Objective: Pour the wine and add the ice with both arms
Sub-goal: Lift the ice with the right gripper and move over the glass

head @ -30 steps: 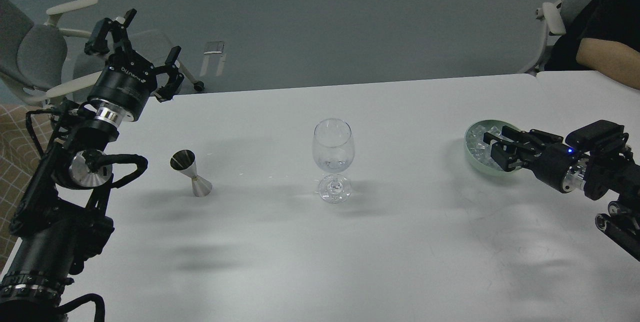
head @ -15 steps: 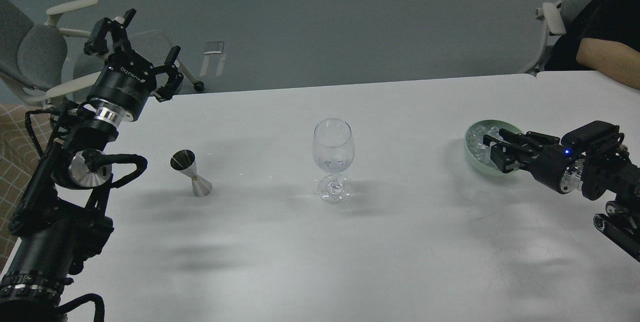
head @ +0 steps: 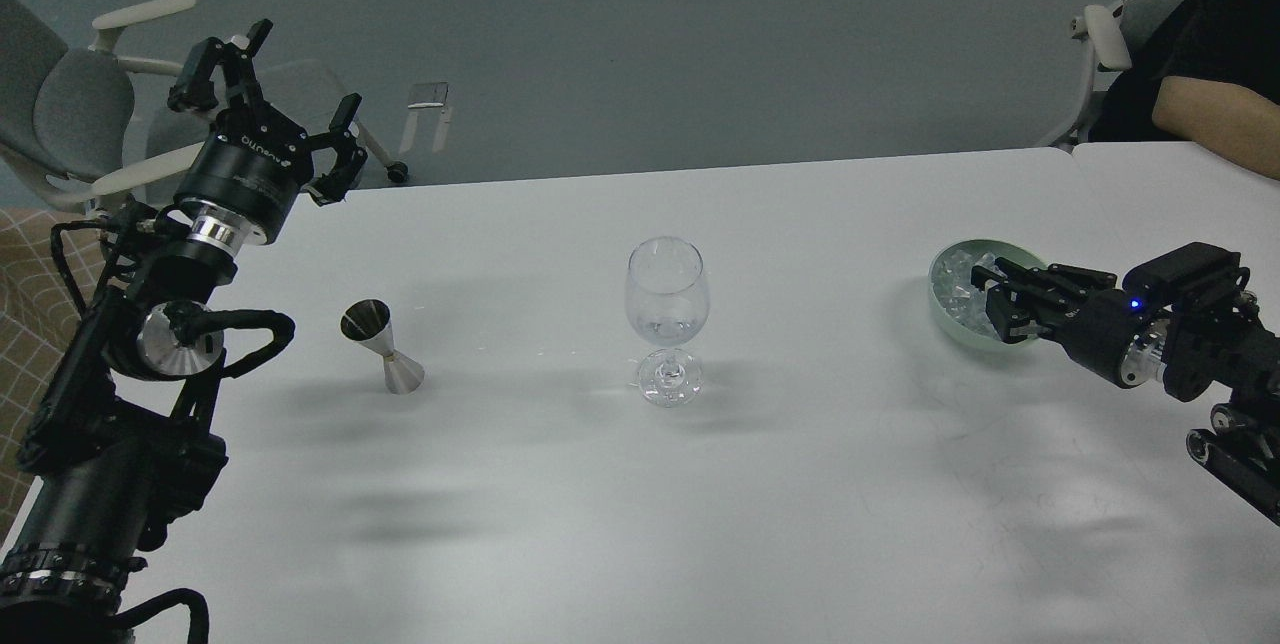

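Since a second ago only the right gripper (head: 990,299) has shifted, slightly rightward over the bowl (head: 945,309); the left gripper (head: 268,89), far left of the wine glass (head: 667,319), has not moved, its fingers spread wide and holding nothing. Left of the glass stands a metal jigger (head: 380,346). No wine sits in the glass. Right of it, ice (head: 958,286) fills the bowl beneath the right gripper's fingers; whether they pinch a cube cannot be told.
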